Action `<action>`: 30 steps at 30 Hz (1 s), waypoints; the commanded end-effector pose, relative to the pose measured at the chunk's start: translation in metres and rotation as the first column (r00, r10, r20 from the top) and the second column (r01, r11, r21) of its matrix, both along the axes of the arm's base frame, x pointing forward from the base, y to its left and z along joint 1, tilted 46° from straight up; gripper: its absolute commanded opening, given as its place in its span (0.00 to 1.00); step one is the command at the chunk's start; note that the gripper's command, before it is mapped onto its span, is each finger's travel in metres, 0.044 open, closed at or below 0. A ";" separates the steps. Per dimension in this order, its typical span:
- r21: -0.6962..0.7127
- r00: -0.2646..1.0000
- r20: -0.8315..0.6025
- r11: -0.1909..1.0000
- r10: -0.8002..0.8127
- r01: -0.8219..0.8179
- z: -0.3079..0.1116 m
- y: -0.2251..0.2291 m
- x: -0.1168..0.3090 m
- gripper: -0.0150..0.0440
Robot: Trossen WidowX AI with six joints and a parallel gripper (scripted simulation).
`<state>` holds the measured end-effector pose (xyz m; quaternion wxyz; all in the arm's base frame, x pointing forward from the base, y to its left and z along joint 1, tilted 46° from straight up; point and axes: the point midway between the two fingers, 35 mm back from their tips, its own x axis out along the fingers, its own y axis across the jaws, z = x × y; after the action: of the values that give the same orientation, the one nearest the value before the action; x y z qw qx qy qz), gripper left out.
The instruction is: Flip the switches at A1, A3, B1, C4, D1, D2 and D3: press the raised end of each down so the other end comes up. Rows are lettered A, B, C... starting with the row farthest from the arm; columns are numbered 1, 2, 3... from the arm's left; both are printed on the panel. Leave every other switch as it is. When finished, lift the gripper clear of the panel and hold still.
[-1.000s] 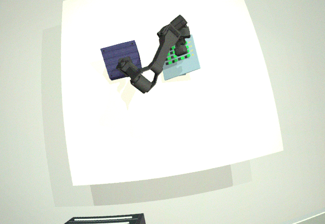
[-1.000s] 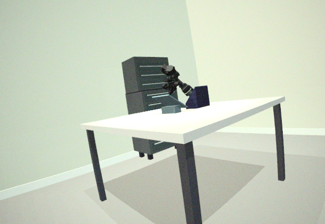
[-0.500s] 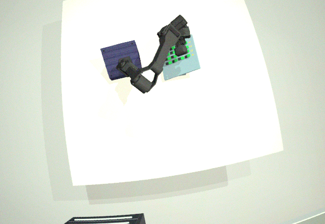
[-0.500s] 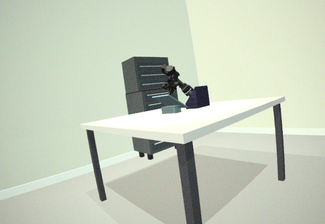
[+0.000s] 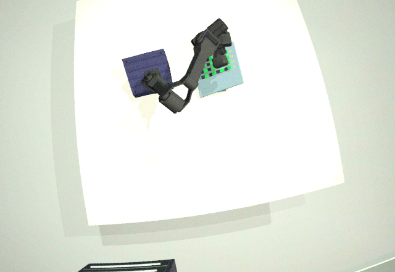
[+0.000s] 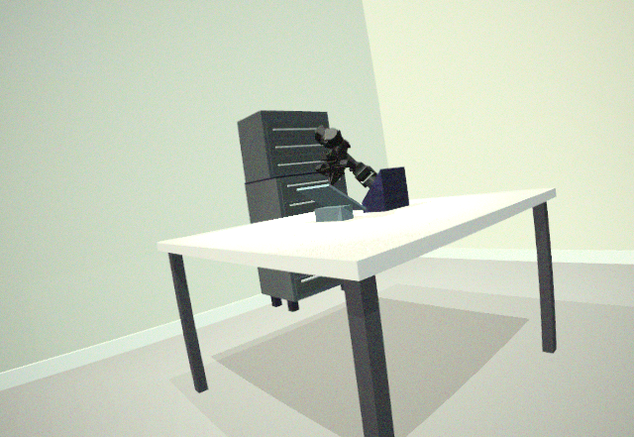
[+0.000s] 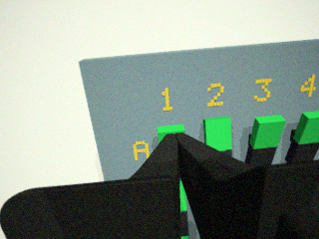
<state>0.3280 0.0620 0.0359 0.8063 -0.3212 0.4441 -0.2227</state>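
The tilted blue-grey panel (image 5: 221, 85) (image 6: 335, 197) (image 7: 125, 90) carries rows of green-and-black rocker switches. In the wrist view, my gripper (image 7: 174, 141) is shut and empty, its tips over the lower part of switch A1 (image 7: 170, 129); whether they touch it I cannot tell. Only A1's green far end shows, looking shorter than the green end of A2 (image 7: 217, 133). Switches A3 (image 7: 269, 131) and A4 (image 7: 308, 128) show green far ends with black below. The fingers hide most of rows B to D; slivers of green show between them. In the top view the arm covers part of the switch grid.
A dark blue block (image 5: 143, 60) (image 6: 394, 188) stands by the arm's base on the white table (image 5: 207, 154) (image 6: 286, 248). A light blue-grey support (image 6: 334, 213) sits under the panel. A dark drawer cabinet (image 6: 264, 201) stands beyond the table.
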 end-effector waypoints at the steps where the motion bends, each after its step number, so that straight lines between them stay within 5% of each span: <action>1: 0.001 1.000 -0.007 1.000 0.003 -0.003 -0.002 0.000 0.000 0.25; 25: 0.001 1.000 -0.007 1.000 0.003 -0.003 -0.004 -0.002 0.002 0.25; 30: 0.002 1.000 0.006 1.000 0.017 -0.017 0.026 0.033 -0.027 0.25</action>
<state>0.3172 0.0674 0.0386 0.7985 -0.3258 0.4536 -0.2248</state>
